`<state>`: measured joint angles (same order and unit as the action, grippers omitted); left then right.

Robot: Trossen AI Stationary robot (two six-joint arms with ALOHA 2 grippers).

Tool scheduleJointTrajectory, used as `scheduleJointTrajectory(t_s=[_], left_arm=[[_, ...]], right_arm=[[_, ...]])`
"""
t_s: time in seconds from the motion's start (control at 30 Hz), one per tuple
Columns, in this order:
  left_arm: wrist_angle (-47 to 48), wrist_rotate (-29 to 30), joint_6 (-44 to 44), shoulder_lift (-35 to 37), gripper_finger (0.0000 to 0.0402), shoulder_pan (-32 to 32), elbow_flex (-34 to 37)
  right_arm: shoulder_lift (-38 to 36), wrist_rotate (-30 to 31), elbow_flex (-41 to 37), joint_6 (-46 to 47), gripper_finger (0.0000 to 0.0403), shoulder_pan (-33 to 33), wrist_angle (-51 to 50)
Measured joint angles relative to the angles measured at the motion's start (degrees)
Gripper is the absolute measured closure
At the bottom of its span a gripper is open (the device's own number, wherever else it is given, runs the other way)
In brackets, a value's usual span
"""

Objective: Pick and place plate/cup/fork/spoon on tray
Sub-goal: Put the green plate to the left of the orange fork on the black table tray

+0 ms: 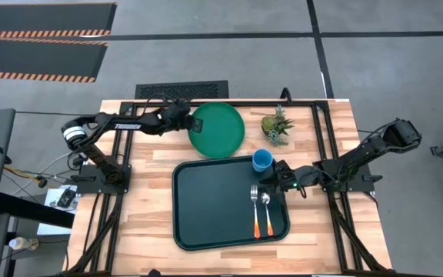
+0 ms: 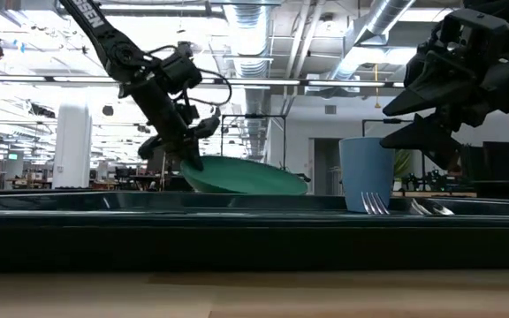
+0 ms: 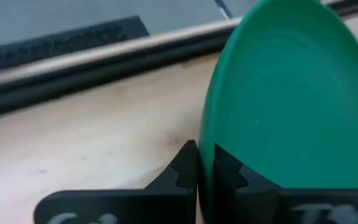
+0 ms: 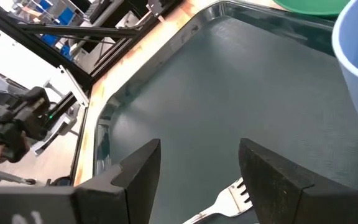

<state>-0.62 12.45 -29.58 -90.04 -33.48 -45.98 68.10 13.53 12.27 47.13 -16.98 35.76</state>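
Note:
The green plate (image 1: 217, 130) is at the table's far middle, beyond the dark tray (image 1: 206, 208), held by my left gripper (image 1: 191, 121), which is shut on its left rim. In the low view the plate (image 2: 246, 177) is lifted and tilted. The light-blue cup (image 1: 262, 160) stands in the tray's far right corner. The fork (image 1: 255, 209) and spoon (image 1: 267, 211) lie side by side on the tray's right part, orange handles toward the near edge. My right gripper (image 1: 281, 172) is open above the tray's right side, between the cup and the cutlery, touching nothing. My left gripper pinches the plate's left rim (image 3: 207, 163) between its two fingers, one on the upper face, one on the underside. The fingers come from the table's left, slanting down. The plate is lifted clear of the table and tilted.
A small potted plant (image 1: 277, 126) stands at the far right of the table, right of the plate. Black frame rails (image 1: 314, 131) run along the table's far edge and sides. The tray's left and middle parts are bare.

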Motion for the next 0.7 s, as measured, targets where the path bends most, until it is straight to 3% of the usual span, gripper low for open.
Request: scheduleJointTrajectory(t_s=[0.2, 0.47, 0.6, 0.7], left_arm=[[0.39, -0.23, 0.94, 5.43, 0.0401, 0.05, 0.07], [1.78, -1.25, 1.21, 15.06, 0.0401, 0.85, 0.07], [2.73, -1.52, 1.18, 21.11, 0.0401, 3.20, 0.07], [2.88, 0.25, 1.02, 26.04, 0.0401, 6.07, 0.04]], right_arm=[[0.00, -0.01, 1.05, -0.42, 0.0163, 0.53, 2.22], [-0.03, -0.19, 8.92, -7.50, 0.0163, 0.65, 1.07], [-1.95, 1.83, 16.91, -12.51, 0.0163, 0.99, -10.20], [-4.22, 9.02, 24.47, -13.86, 0.0163, 1.83, -25.26]])
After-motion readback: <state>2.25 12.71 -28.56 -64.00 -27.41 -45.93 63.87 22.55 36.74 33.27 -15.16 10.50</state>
